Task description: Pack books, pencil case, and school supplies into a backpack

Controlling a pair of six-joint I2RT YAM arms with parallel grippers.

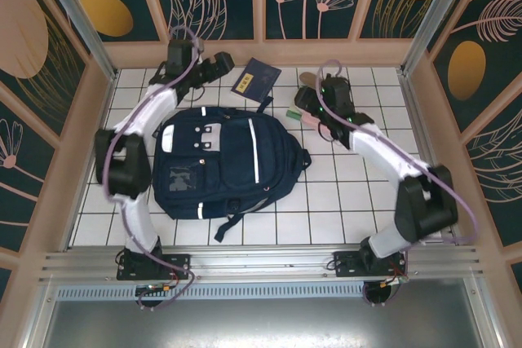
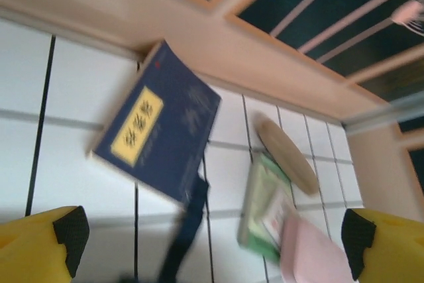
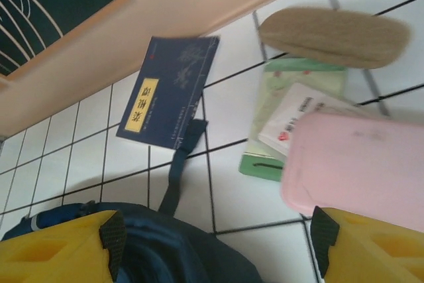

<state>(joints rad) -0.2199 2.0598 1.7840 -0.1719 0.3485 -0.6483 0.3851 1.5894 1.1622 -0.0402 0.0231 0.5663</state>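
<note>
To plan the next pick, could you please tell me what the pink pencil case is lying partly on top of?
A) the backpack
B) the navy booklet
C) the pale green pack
C: in the right wrist view the pink pencil case covers the lower right corner of the pale green pack, while the navy booklet lies apart from it.
</note>
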